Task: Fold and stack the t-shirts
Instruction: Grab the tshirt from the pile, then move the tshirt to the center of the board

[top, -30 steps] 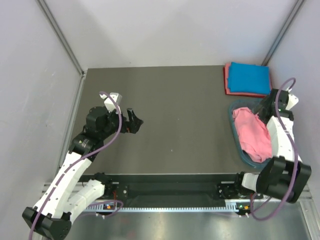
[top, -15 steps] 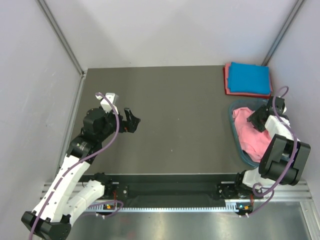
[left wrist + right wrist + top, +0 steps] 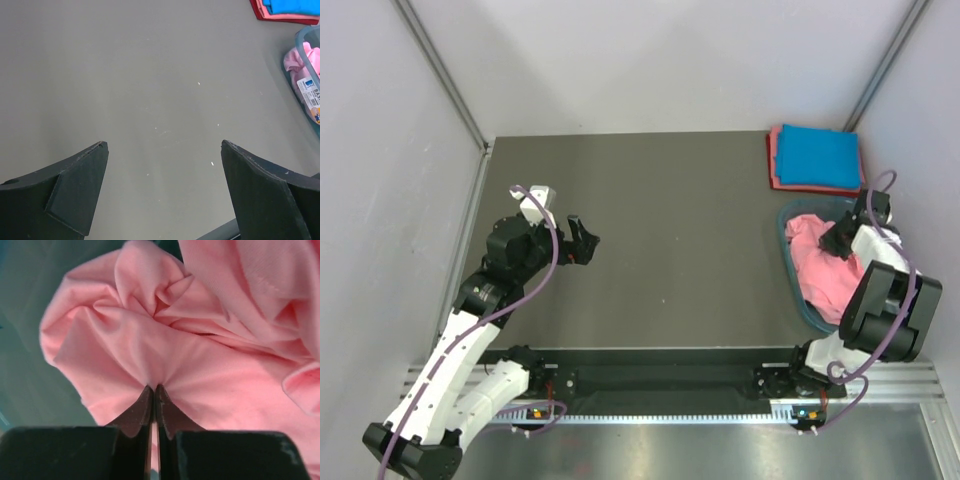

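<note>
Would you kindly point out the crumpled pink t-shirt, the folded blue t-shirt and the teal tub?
Crumpled salmon-pink cloth t-shirt (image 3: pixel 823 272): top external view, bunched middle.
Folded bright blue cloth t-shirt (image 3: pixel 817 155): top external view, upper face.
Translucent teal plastic tub (image 3: pixel 807 312): top external view, near-left rim.

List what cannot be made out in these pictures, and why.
- Top view: the folded bright blue cloth shirt covers most of the folded reddish-pink cloth shirt.
- Left wrist view: the frame edge cuts off the translucent teal plastic tub and its white label.
- Right wrist view: the crumpled salmon-pink cloth shirt hides whatever lies under it.
</note>
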